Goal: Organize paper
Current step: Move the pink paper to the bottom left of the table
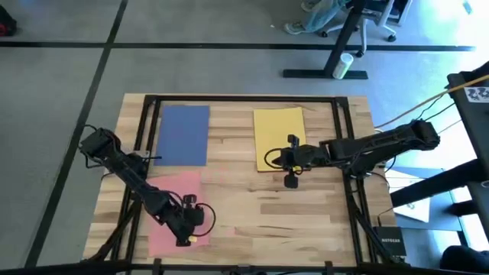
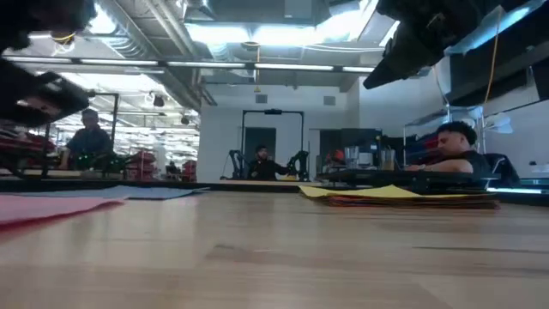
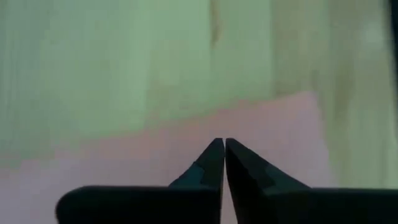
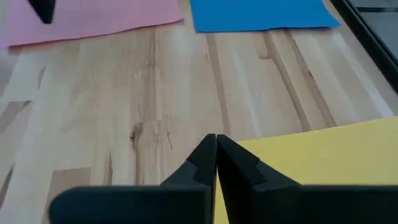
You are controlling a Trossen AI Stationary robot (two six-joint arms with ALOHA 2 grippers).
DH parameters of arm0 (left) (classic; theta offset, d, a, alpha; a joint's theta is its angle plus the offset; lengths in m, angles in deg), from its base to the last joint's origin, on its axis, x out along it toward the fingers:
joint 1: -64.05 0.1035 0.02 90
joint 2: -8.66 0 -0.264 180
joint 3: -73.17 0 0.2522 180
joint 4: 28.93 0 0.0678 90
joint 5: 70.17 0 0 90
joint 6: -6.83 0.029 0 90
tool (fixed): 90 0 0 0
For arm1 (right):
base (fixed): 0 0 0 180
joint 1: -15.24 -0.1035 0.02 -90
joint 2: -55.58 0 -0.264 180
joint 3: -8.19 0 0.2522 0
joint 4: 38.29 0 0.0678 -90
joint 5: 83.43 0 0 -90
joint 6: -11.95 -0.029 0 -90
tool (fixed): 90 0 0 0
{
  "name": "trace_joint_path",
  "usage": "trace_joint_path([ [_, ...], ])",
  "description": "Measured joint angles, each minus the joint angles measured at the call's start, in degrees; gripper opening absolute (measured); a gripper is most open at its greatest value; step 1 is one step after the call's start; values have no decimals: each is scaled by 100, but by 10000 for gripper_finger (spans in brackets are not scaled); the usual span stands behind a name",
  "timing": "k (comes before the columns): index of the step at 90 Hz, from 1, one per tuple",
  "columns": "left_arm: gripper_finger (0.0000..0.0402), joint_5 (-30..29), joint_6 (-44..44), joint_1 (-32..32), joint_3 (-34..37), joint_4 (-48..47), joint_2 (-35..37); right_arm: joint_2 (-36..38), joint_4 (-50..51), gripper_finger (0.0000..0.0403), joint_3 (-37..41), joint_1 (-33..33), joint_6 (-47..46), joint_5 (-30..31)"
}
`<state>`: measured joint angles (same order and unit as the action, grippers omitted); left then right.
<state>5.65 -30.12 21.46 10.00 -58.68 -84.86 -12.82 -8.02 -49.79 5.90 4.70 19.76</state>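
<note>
Three sheets of paper lie flat on the wooden table: a blue sheet (image 1: 183, 134) at the far left, a pink sheet (image 1: 174, 208) at the near left, and a yellow sheet (image 1: 279, 137) at the far middle. The yellow one tops a thin stack (image 2: 412, 199) of darker sheets. My left gripper (image 1: 188, 229) is shut over the near part of the pink sheet (image 3: 261, 130). My right gripper (image 1: 291, 169) is shut just off the near left corner of the yellow sheet (image 4: 323, 162), with nothing between its fingers. That corner (image 2: 314, 190) curls up slightly. My left gripper points its shut fingertips (image 3: 214, 155) down at the pink sheet. Whether they touch the paper, I cannot tell.
Black frame bars (image 1: 145, 130) run along the table's left, far and right sides. Bare wood (image 1: 275, 214) spreads over the near middle and right. Desks, chairs and seated people (image 2: 455, 150) fill the room beyond the table.
</note>
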Motion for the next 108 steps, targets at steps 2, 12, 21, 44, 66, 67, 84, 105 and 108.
trace_joint_path([
  [2, 0, -20, 84, 17, 0, 49, -3, 0, -2, 0, 1, -1, 1, -15],
  [12, 0, -172, 495, 224, 20, 318, -6, 0, -10, 0, 1, 0, 1, -19],
  [21, 0, -77, 850, 453, 117, 731, -56, 0, -11, 0, 1, -1, 1, -19],
  [44, 0, 698, 1366, 791, 227, 1234, -422, 0, 0, 0, 1, -1, 3, -30],
  [66, 0, 1170, 1297, 700, 227, 1239, -476, 0, 13, 0, 3, -2, 8, -32],
  [67, 0, 1170, 1295, 692, 227, 1240, -476, 0, 11, 0, 3, -2, 8, -32],
  [84, 0, 1265, 1048, 555, 227, 1239, -476, 0, 13, 0, 3, 0, 10, -34],
  [105, 0, 1382, 663, 236, 227, 1237, -476, 0, 16, 0, 3, -2, 14, -80],
  [108, 0, 1382, 576, 193, 227, 1237, -476, 0, 16, 0, 3, -1, 14, -80],
])
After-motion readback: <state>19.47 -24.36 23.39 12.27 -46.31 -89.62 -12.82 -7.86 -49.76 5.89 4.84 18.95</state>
